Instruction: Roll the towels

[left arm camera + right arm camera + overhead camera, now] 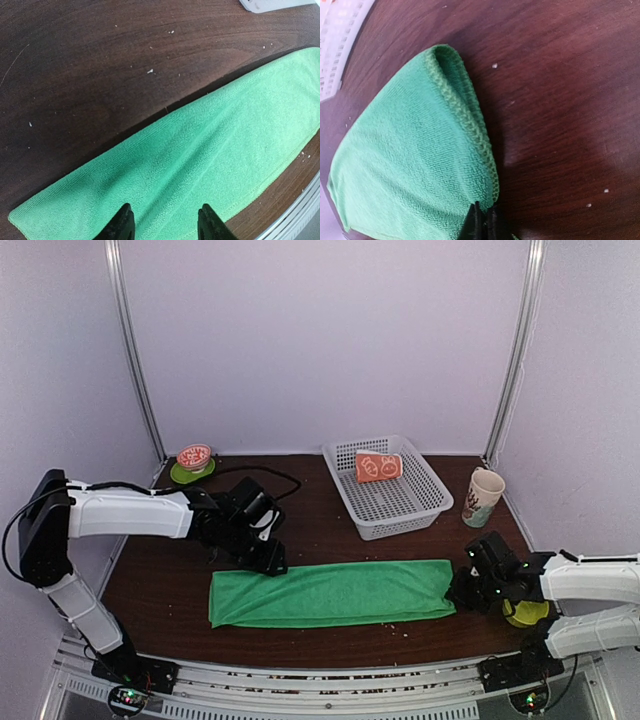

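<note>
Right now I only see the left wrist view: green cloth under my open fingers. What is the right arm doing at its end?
Observer: The right gripper is shut on the hem of the green towel at its right end, low over the table.
Operator: And the other towel?
Observer: The orange towel lies in the white basket at the back, and it looks rolled.
Operator: Where along the cloth is my gripper?
Observer: The left gripper is over the towel's far edge, near its left end.
</note>
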{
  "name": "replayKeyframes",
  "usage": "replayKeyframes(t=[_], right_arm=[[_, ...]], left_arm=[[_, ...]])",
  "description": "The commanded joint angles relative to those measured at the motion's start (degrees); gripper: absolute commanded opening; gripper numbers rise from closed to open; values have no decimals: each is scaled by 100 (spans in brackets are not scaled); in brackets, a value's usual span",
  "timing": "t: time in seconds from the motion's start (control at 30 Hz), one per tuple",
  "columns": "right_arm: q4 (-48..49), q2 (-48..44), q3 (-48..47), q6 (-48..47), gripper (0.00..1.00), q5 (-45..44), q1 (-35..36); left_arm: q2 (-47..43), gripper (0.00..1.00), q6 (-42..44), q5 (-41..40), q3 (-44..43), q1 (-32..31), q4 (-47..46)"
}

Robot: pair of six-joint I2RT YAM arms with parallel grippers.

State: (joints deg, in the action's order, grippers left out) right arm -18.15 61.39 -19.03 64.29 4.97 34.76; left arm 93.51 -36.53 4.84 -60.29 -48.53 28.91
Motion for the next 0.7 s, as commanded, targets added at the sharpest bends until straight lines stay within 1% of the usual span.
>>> replayKeyframes(t=[0.0, 0.17, 0.33, 0.57, 0.67], right_arm=[[-1090, -31, 201, -11, 0, 137, -7], [-1905, -652, -628, -388, 0, -706, -13], [-2568, -613, -1563, -1046, 0, -1259, -74], [-3130, -637, -2470, -2033, 0, -1929, -99], [-3513, -640, -2904, -2556, 0, -2255, -101]], left_arm=[[-254, 44, 28, -90, 92, 19, -166], [-439, 43, 11, -170, 90, 19, -126], [-499, 42, 47, -305, -58, 19, 25], [-561, 42, -27, -534, -28, 19, 128], [-571, 42, -85, -622, 16, 28, 142]])
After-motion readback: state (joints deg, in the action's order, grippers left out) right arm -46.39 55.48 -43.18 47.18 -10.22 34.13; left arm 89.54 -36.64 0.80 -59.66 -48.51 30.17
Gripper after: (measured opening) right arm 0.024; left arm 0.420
